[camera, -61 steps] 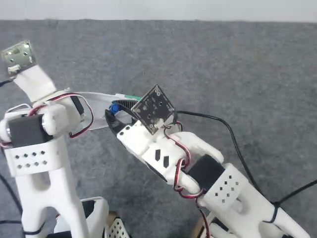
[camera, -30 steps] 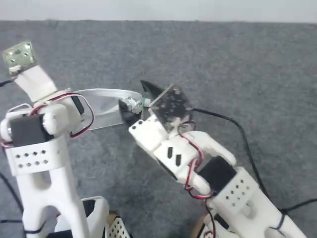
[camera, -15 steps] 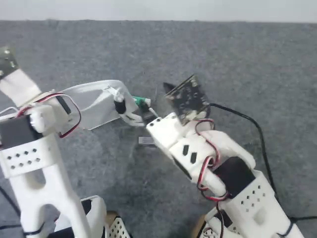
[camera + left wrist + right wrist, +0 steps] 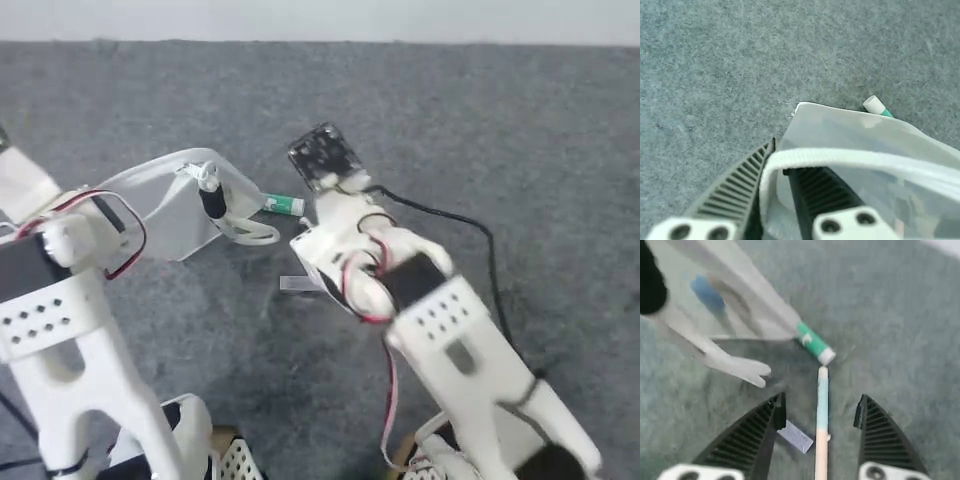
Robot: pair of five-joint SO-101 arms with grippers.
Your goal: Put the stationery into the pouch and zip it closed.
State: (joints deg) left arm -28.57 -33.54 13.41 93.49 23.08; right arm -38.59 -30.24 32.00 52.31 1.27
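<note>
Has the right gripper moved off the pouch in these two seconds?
Yes. The right gripper drew back from the pouch, rightward and downward, now open over a pen.

The desk [image 4: 520, 120] is mottled grey. The pouch [image 4: 165, 210] is translucent white, with a blue shape [image 4: 707, 294] dim inside. The tube [image 4: 812, 342] is green with a white cap. The pen [image 4: 822, 390] is pale teal over cream. The left hand [image 4: 780, 157] and right hand [image 4: 821, 399] are black and ribbed.

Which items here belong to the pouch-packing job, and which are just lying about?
Job: pouch, gripped by the left end effector; green-and-white stick at the pouch's edge; pen on the table below the open right end effector; small flat case.
Lying about: black cable; small paper slip.
</note>
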